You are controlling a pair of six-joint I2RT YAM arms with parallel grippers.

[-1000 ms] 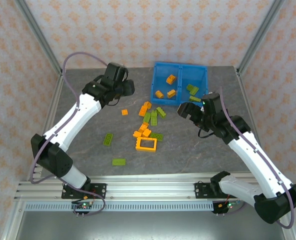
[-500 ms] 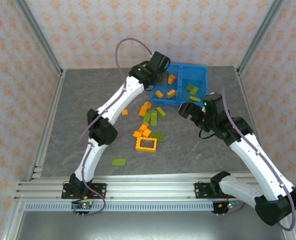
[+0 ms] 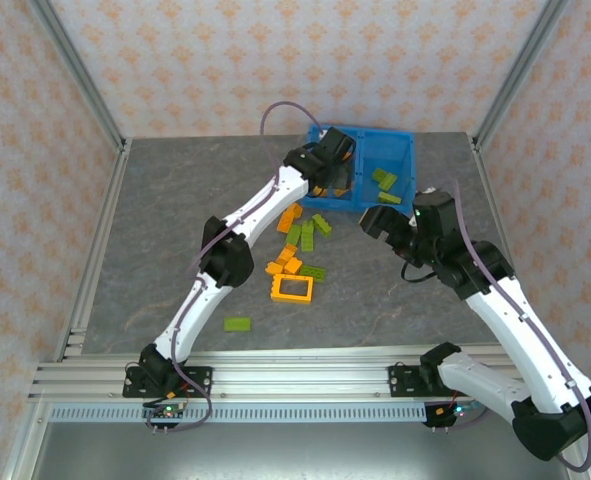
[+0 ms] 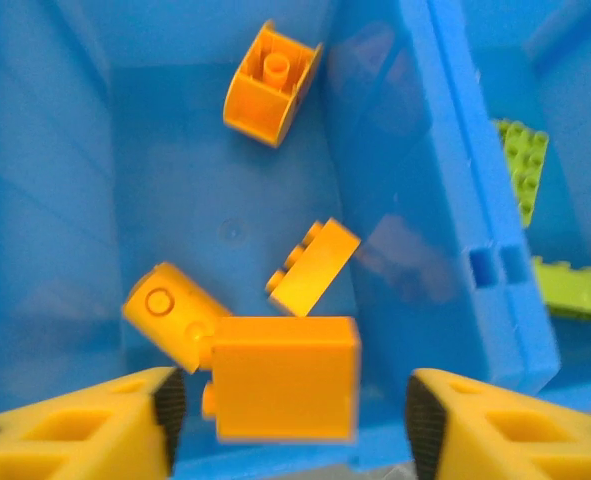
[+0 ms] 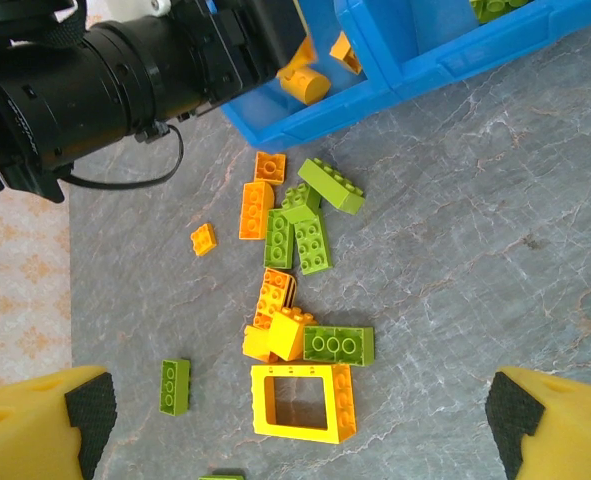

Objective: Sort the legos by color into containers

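My left gripper (image 4: 295, 410) hangs open over the left compartment of the blue bin (image 4: 415, 200). A blurred orange brick (image 4: 285, 378) lies loose between its fingers, with a gap on each side. Below it rest two orange bricks (image 4: 271, 85) and a round orange piece (image 4: 167, 312). Green bricks (image 4: 520, 165) lie in the right compartment. My right gripper (image 5: 300, 412) stands wide open above bare table, to the right of the mixed pile of legos (image 5: 295, 235) and the orange frame (image 5: 303, 403). From above, the left gripper (image 3: 335, 165) is over the bin (image 3: 375, 140) and the right gripper (image 3: 375, 222) is just in front of it.
A single green brick (image 3: 237, 324) lies near the table's front and another (image 5: 174, 386) left of the frame. A small orange brick (image 5: 203, 238) sits left of the pile. The left arm (image 3: 245, 225) stretches diagonally over the table, beside the pile.
The left arm swung from the back left of the table to over the bin's left compartment, and its jaws have opened off the orange brick. The right arm has barely moved.
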